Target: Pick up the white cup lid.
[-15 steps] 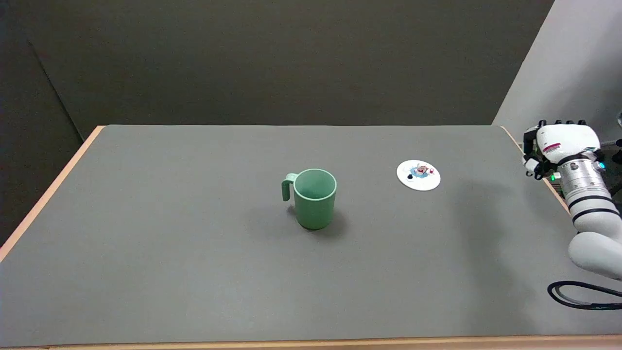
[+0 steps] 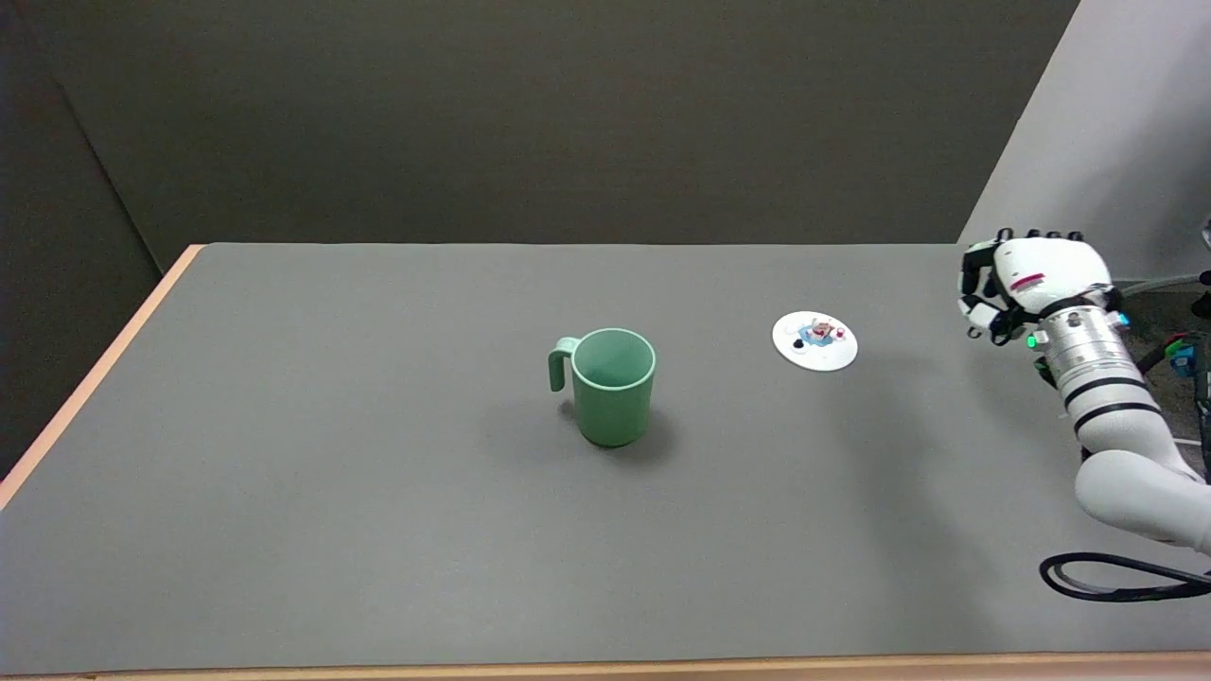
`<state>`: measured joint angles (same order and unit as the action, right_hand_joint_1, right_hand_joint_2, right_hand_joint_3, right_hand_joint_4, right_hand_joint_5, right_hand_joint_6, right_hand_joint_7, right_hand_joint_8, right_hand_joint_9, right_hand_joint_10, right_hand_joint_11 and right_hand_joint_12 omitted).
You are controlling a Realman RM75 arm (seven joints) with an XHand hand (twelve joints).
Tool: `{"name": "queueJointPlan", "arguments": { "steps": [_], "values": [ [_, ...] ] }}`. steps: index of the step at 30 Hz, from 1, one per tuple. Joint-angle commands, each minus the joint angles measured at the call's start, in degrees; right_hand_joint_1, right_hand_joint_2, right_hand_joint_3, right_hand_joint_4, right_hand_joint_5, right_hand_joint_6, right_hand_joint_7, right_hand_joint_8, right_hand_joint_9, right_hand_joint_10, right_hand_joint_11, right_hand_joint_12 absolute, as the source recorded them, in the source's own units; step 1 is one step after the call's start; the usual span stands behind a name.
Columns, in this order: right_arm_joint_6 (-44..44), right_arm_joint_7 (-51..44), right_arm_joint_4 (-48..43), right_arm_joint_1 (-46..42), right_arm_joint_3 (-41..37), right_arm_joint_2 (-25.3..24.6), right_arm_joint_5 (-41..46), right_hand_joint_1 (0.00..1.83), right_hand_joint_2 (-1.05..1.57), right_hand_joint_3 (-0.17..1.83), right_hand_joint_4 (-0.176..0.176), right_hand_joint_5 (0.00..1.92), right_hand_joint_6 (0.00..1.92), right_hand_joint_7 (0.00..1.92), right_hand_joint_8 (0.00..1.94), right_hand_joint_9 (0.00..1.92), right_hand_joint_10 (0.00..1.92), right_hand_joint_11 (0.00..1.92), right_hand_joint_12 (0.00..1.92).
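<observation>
We see the flat round white cup lid (image 2: 815,340) with a small coloured print lying on the grey worktop (image 2: 378,530), toward the right edge and nearer the far edge than the near one. Our white-and-black right hand (image 2: 1017,279) hangs in the air over the worktop's right edge, level with the lid and apart from it, back of the hand toward the camera. Fingers curl inward, holding nothing we can see. Bare grey surface lies between hand and lid. 1 green plastic mug with a handle (image 2: 611,386) stands upright mid-worktop, well apart from the lid. A black cable loop (image 2: 1097,577) lies at the near right corner.
</observation>
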<state>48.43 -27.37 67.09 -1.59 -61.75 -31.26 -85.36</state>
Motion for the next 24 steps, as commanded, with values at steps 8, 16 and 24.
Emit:
{"name": "queueJointPlan", "arguments": {
  "steps": [8,16,24],
  "values": [
    [-2.3,0.4,6.8,8.8,9.0,-3.2,0.2,0.96,1.08,0.23,0.176,0.84,1.22,1.1,0.46,1.1,0.5,0.83,1.09],
    [-2.5,0.8,5.3,16.2,16.6,-4.5,-0.3,0.96,1.08,0.23,0.176,0.84,1.22,1.1,0.46,1.1,0.5,0.83,1.1],
    [-2.7,0.8,3.2,19.8,19.9,-6.3,-0.3,0.95,1.08,0.23,0.176,0.83,1.22,1.1,0.47,1.09,0.5,0.83,1.1]
  ]
}}
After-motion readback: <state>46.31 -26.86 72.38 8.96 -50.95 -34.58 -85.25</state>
